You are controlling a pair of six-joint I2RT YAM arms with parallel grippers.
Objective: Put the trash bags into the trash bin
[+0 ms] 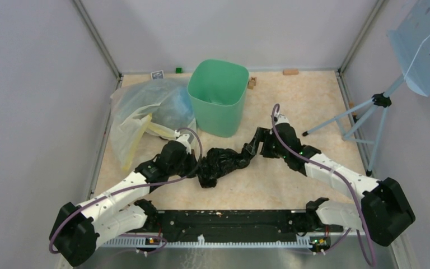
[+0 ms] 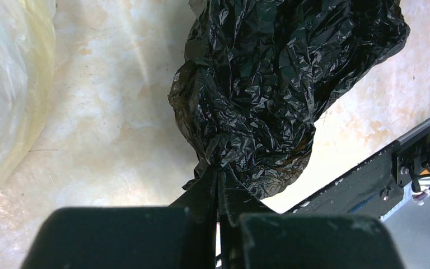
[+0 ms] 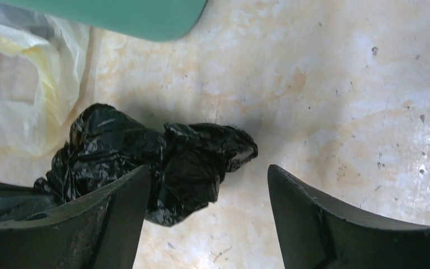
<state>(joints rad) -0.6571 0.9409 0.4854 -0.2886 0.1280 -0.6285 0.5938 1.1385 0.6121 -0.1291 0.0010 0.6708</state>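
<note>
**So, one end pinched, other end up next**

Okay, where we're at: the bag (image 1: 224,162) lies crumpled on the table (image 1: 308,101), just in front of the bin (image 1: 215,117) and not touching it as far as we can tell. Our left gripper (image 2: 219,179) has its jaws squeezed together on a twisted neck of the bag, and that hold looks solid from the wrist view. Our right gripper (image 3: 208,168) sits at the opposite end with its jaws wide apart. The tip of the bag pokes in between the fingers, nearer one than the other, with nothing clamped yet.

We'd call this the grab step, about half done. Nothing is in the bin. Next move, we reckon: nudge the right arm in a touch so the tip is centred, close on it, then lift both ends high enough to clear the rim and drop it in. It's thin crinkly plastic, so it may slip or snag. The clear bag (image 1: 145,106) beside the bin wants avoiding too.
</note>
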